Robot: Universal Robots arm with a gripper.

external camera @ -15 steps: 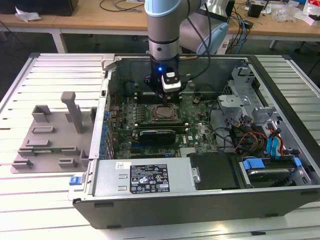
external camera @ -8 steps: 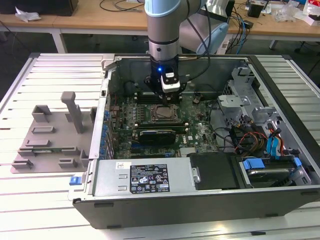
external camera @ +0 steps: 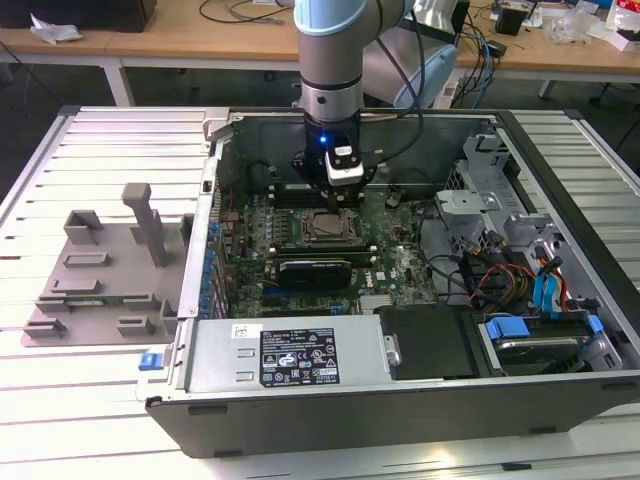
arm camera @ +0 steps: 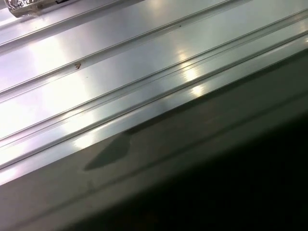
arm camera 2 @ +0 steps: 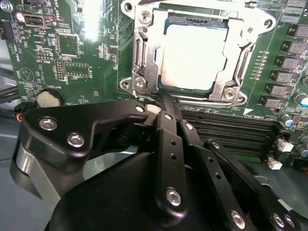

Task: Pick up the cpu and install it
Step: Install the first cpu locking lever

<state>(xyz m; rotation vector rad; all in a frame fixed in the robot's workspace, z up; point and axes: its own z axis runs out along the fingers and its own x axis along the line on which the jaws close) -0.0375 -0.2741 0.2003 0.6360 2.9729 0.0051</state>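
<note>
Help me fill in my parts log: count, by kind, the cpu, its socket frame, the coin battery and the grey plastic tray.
cpu, seated in the socket: 1
socket frame, metal, around the cpu: 1
coin battery on the motherboard: 1
grey plastic tray, on the exterior view's left beside the computer case: 1
Total: 4

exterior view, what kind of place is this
Probably an electronics or robotics lab workbench. An open computer case lies on a ribbed metal table, the arm's claw hangs over its motherboard, and cable-strewn desks stand behind.
</note>
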